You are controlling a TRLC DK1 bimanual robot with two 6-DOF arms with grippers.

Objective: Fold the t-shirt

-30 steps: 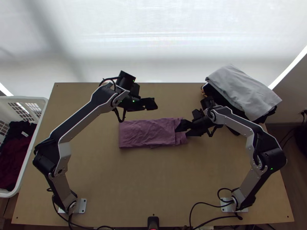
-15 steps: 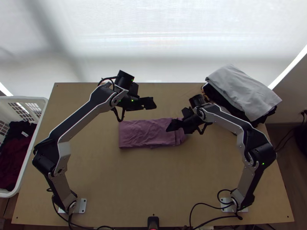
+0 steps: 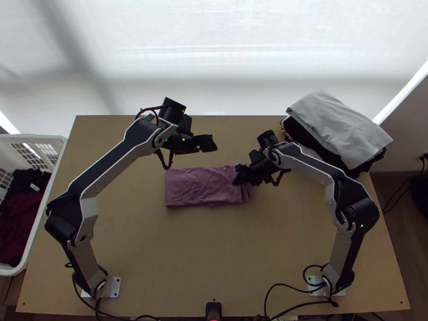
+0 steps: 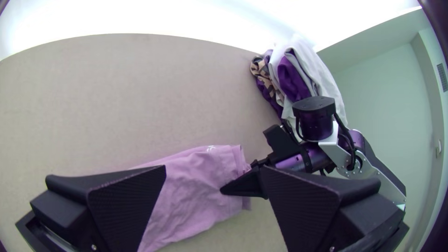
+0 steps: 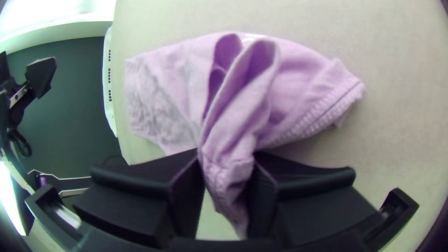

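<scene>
The pink t-shirt (image 3: 200, 186) lies as a folded strip, left to right, on the table's middle. My right gripper (image 3: 238, 176) is at the strip's right end. In the right wrist view, bunched layers of the t-shirt (image 5: 303, 88) rise between the fingers of my right gripper (image 5: 227, 172), which is shut on them. My left gripper (image 3: 209, 143) hangs beyond the strip's far edge, holding nothing. In the left wrist view my left gripper (image 4: 213, 186) stands open, its two fingers wide apart, with the t-shirt (image 4: 196, 186) farther off beneath.
A pile of clothes with a grey one on top (image 3: 337, 128) lies at the table's far right corner. A white basket (image 3: 34, 159) with dark clothes stands at the left edge. Bare wooden table (image 3: 214, 251) lies on the near side of the strip.
My right gripper has moved left, drawing the t-shirt's right end inward, so the strip looks shorter. My left gripper has shifted very slightly left.
</scene>
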